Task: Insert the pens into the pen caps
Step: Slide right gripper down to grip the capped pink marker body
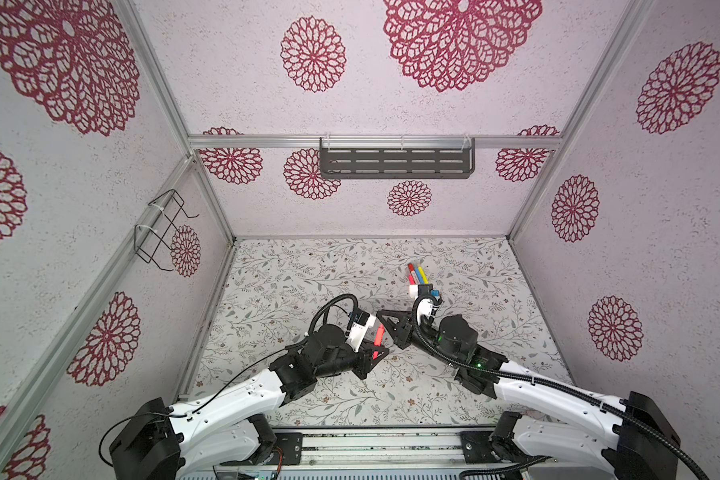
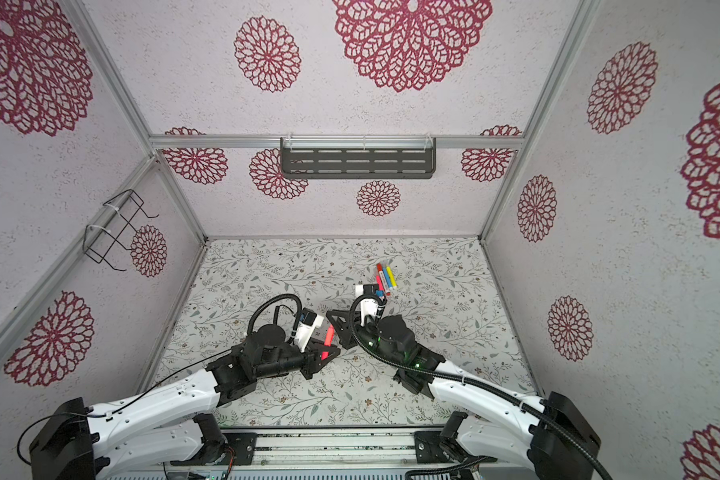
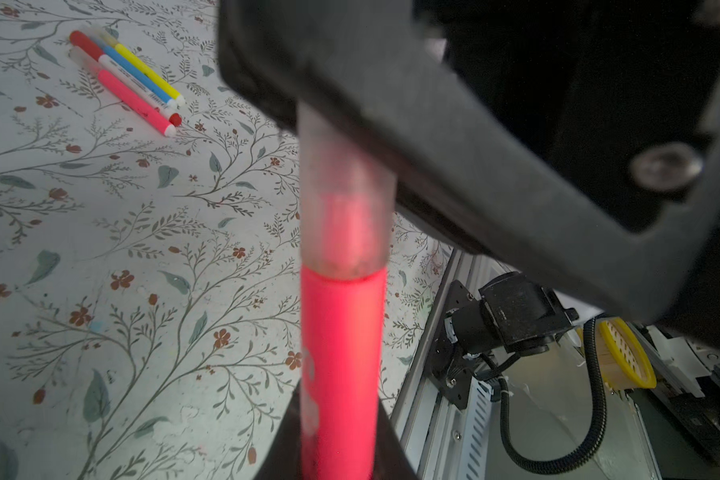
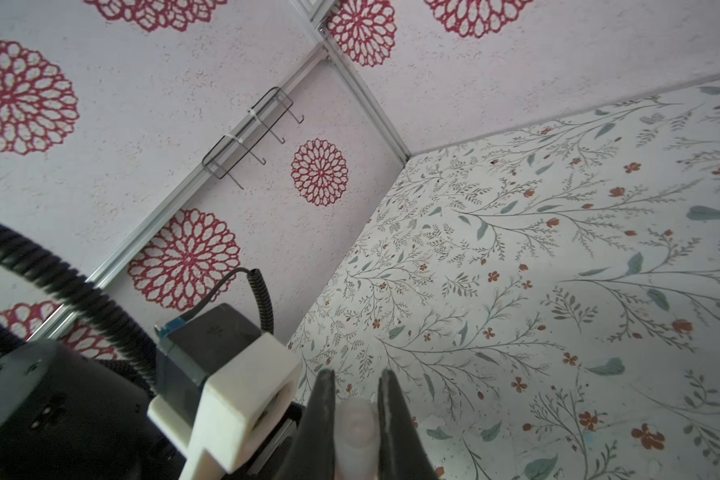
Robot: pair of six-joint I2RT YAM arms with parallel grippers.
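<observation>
pinkish-red pen (image 3: 339, 353) sits pinched in the left gripper (image 1: 374, 354), above the middle of the floral table (image 1: 283, 286). its tip is inside a clear cap (image 4: 356, 432), which the right gripper (image 4: 357, 388) clamps between its closed fingers. four other pens (image 1: 416, 274) lie side by side, touching, toward the far right and apart from the walls. bare tabletop spreads out toward the left and near edges.

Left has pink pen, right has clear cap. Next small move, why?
Probably press the clear cap further along the pink pen: the right gripper is shut on it, the left gripper holds the pen, and pink shows only partway up inside the cap.
</observation>
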